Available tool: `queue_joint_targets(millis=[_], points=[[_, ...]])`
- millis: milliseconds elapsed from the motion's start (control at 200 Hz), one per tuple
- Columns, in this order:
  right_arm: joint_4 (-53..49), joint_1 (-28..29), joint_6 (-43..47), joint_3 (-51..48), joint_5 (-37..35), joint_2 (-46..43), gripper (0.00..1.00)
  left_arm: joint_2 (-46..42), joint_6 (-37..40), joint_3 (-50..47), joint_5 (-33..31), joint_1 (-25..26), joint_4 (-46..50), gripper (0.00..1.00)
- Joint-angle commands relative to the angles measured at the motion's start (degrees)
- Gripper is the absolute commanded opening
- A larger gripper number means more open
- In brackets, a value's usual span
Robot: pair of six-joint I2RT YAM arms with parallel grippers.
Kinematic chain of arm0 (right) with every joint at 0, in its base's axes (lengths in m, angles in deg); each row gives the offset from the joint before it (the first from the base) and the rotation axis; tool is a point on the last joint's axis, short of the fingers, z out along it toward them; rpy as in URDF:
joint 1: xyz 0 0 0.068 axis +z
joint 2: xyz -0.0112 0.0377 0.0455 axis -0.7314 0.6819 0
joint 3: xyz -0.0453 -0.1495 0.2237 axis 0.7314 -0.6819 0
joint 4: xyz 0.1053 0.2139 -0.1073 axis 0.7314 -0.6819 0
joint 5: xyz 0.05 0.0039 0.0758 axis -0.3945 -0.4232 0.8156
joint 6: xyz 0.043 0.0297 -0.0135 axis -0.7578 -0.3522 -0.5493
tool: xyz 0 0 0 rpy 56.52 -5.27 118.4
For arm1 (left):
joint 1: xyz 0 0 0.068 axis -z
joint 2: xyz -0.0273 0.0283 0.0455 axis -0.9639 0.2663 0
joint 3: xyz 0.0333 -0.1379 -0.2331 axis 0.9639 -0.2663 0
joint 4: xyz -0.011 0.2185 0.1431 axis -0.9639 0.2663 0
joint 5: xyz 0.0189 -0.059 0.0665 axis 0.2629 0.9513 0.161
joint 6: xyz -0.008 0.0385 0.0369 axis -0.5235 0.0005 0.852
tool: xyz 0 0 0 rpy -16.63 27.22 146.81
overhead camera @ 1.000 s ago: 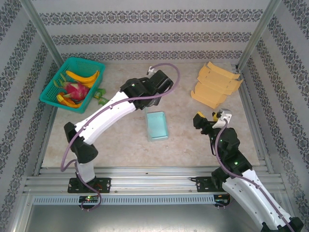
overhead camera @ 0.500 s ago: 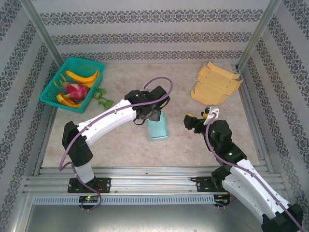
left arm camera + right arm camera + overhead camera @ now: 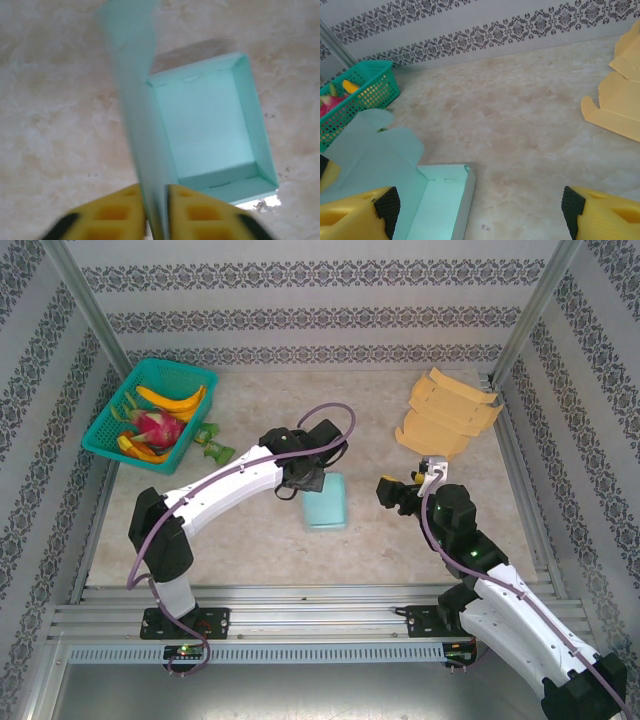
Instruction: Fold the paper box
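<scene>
Box (image 3: 326, 502) lay open in the middle of the table (image 3: 260, 540). The left gripper (image 3: 156, 200) was clenched on its raised lid (image 3: 131, 90), presumably to swing it shut. The right gripper (image 3: 479, 210) hovered just beside the box, spread wide and holding nothing, likely ready to steady it.

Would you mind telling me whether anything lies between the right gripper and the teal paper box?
Nothing visible: only bare table separates the right gripper from the teal box, whose raised lid the left gripper pinches.
</scene>
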Motion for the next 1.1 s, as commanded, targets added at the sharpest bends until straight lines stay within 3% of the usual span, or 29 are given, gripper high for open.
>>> queue_joint_targets(millis=[0,70,250,390,495,565,694,769,929,1094], points=[[1.37,-0.42,0.34,1.53,0.42,0.35,0.86,1.41,7.04,4.98,-0.3,-1.25,2.82,0.0],[3.28,-0.48,0.23,1.01,1.73,1.62,0.87,2.01,13.99,9.6,-0.72,-1.44,4.08,0.0],[4.24,-0.42,2.62,3.27,8.03,5.4,0.86,0.3,42.23,17.03,0.4,-1.44,3.63,0.0],[3.82,-0.47,9.26,5.59,7.41,6.44,0.86,-4.65,61.62,10.76,2.42,-1.44,-0.33,0.0],[4.99,-0.66,12.68,6.51,0.33,8.98,0.86,-7.03,69.55,8.4,3.54,-1.44,-2.47,0.0],[9.99,-1.52,18.2,6.53,0.41,11.99,0.86,-9.42,74.52,5.58,5.32,-1.45,-5.11,0.0],[20.62,-6.95,24.56,7.04,13.33,20.11,0.85,-14.43,80.97,-0.35,11.37,-2.34,-12.31,0.0],[25.68,-9.26,26.24,7.4,16.31,23.56,0.83,-16.93,84.24,-4.14,13.99,-3.07,-15.95,0.0],[20.03,-11.65,42.34,12.08,30.9,27.64,0.82,-19.36,87.62,-9.37,18.16,-5.53,-19.21,0.0],[21.4,-12.57,48.1,12.99,46.6,29.87,0.78,-19.96,89.11,-13.07,21.48,-8.54,-22.62,0.0]])
